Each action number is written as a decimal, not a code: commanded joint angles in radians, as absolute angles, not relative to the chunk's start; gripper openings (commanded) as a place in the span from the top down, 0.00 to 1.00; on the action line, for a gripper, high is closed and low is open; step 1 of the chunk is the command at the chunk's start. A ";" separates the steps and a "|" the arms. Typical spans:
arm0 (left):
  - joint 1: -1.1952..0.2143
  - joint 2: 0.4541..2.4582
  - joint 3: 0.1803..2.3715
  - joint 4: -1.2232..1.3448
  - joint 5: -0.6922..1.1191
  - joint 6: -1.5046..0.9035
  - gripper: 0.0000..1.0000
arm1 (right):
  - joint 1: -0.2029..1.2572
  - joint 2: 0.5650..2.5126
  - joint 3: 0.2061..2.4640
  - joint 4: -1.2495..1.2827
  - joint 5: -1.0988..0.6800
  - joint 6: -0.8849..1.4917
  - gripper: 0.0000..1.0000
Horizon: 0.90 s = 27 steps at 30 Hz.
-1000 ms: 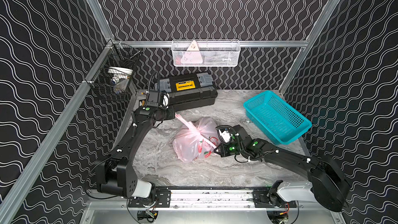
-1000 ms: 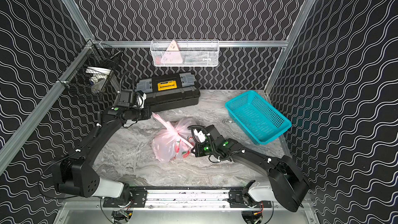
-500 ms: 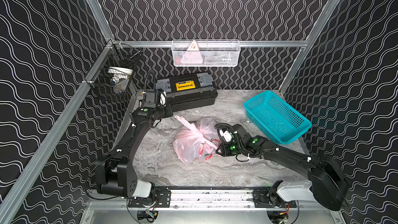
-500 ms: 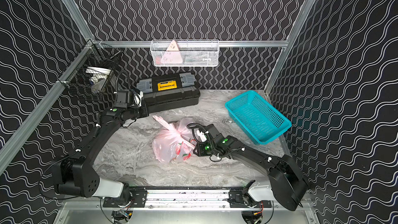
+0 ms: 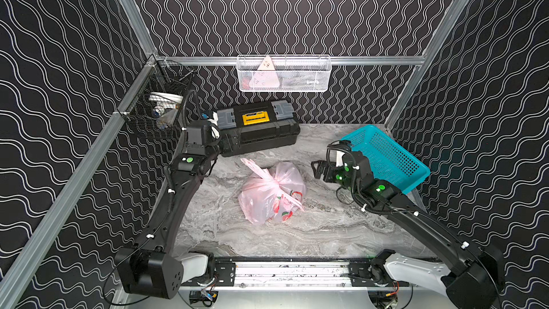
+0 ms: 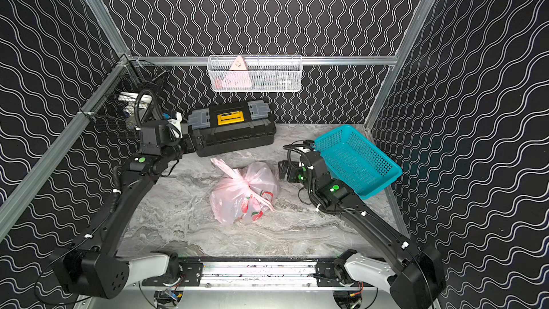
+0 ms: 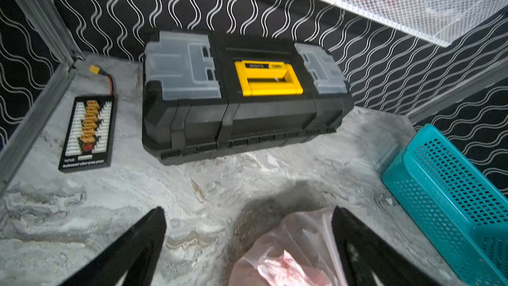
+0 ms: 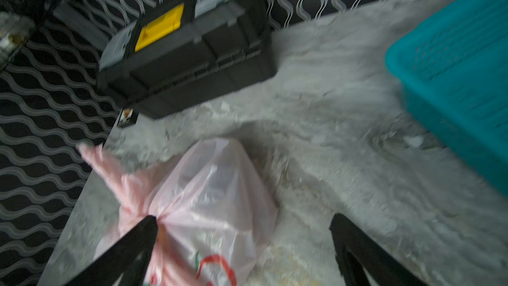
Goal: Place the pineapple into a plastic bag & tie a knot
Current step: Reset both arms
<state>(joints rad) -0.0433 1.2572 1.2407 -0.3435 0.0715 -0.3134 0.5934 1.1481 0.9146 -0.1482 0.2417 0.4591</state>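
Observation:
The pale-pink plastic bag (image 5: 271, 193) (image 6: 243, 193) lies bulging in the middle of the marble table, red apple print facing forward. Its knot (image 5: 269, 177) (image 8: 129, 202) sits on top, with one pink end sticking up toward the back left. The pineapple is hidden. My left gripper (image 7: 247, 215) is open and empty, raised behind and left of the bag, by the toolbox's left end (image 5: 230, 144). My right gripper (image 5: 316, 169) (image 8: 243, 218) is open and empty too, just right of the bag. Neither touches the bag.
A black toolbox (image 5: 257, 127) with a yellow handle stands at the back. A teal basket (image 5: 383, 156) lies tilted at the right, beside my right wrist. A black charging board (image 7: 88, 130) lies left of the toolbox. Wire baskets hang on the back wall (image 5: 283, 74) and left rail (image 5: 160, 108).
Both grippers have opened and let go of the bag's pink ends. The right arm drew back to the right toward the teal basket, the left back toward the toolbox. The bag has settled.

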 commanded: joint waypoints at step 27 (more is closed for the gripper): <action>0.022 1.659 0.343 1.096 0.006 -0.018 0.01 | 0.066 1.652 0.357 1.039 0.331 0.076 0.00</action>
<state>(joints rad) 0.0250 1.6238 0.3592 0.8539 -0.0719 -0.0818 0.0654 1.6775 0.3229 1.0172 0.3504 0.0521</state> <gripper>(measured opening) 0.990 0.994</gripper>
